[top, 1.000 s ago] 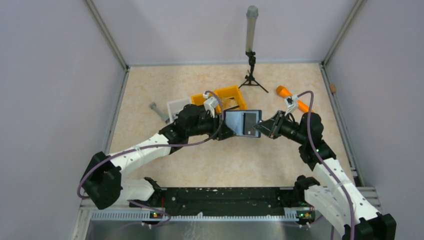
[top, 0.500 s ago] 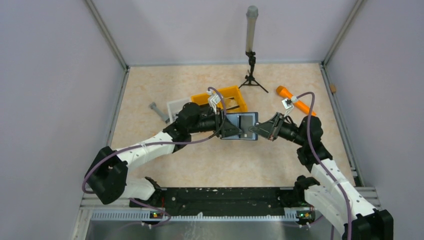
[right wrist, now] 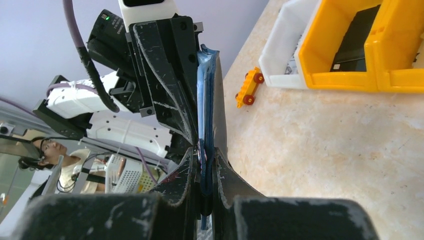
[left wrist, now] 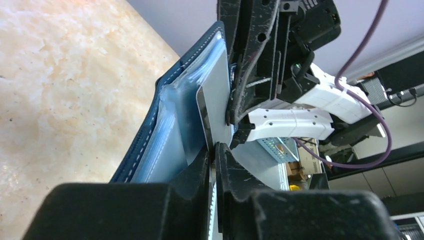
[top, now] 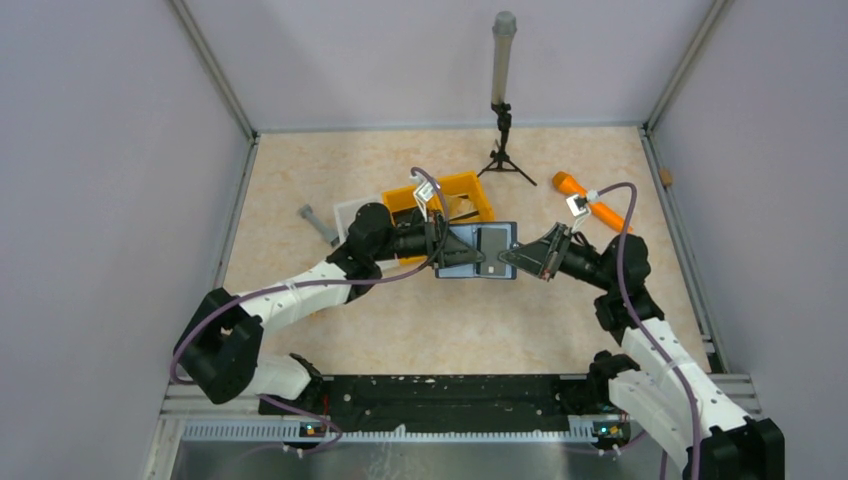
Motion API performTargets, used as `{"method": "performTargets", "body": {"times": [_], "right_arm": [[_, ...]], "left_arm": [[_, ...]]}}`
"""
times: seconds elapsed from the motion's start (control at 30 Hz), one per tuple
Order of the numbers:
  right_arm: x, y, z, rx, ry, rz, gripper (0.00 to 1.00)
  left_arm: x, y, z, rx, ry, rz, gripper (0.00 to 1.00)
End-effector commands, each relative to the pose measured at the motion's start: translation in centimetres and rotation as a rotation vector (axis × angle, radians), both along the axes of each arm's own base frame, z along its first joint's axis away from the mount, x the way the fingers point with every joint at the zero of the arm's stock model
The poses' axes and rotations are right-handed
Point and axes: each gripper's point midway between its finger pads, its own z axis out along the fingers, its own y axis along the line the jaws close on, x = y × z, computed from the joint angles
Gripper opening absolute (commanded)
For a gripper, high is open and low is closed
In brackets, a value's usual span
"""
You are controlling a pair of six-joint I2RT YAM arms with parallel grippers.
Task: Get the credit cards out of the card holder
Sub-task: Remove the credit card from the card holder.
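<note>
The navy card holder [top: 482, 252] is held open above the table between both arms, its pale blue pocket side up. My right gripper [top: 512, 258] is shut on its right edge; the right wrist view shows the card holder [right wrist: 206, 95] edge-on, pinched in the right gripper [right wrist: 204, 151]. My left gripper [top: 450, 247] has come in from the left. In the left wrist view the left gripper [left wrist: 214, 149] is shut on the near edge of a silvery-grey credit card [left wrist: 218, 107] that sticks out of a pocket of the card holder [left wrist: 167, 112]. No tan-orange card shows.
Just behind the holder stands a yellow two-compartment bin [top: 474, 186] with a black block [right wrist: 356, 40] in it, and a white tray [top: 353, 212] to its left. A small yellow toy car [right wrist: 249, 86], a grey piece [top: 316, 221], an orange object [top: 586, 199] and a tripod [top: 503, 152] are on the table.
My left gripper has risen and closed on the card's edge. The right gripper has kept its grip, and the holder has shifted slightly left.
</note>
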Motion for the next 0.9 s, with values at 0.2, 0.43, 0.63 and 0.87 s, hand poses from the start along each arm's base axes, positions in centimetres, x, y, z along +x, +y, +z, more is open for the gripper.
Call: {"method": "performTargets", "body": {"times": [0.2, 0.43, 0.63, 0.87], "right_arm": [[-1.3, 0.6, 2.6, 0.108, -0.073, 0.096, 0.17], [-1.7, 0.6, 3.7, 0.171, -0.084, 0.125, 0.22], [-1.6, 0.6, 3.9, 0.177, -0.092, 0.118, 0.19], [-1.2, 0.1, 3.8, 0.176, -0.093, 0.089, 0.0]], "left_arm": [[-2.3, 1.7, 3.6, -0.151, -0.092, -0.093, 0.0], [-2.2, 2.0, 3.4, -0.149, -0.086, -0.096, 0.0], [-1.6, 2.3, 3.2, -0.145, -0.068, -0.077, 0.0], [-1.2, 2.6, 3.1, -0.16, -0.042, -0.072, 0.0]]}}
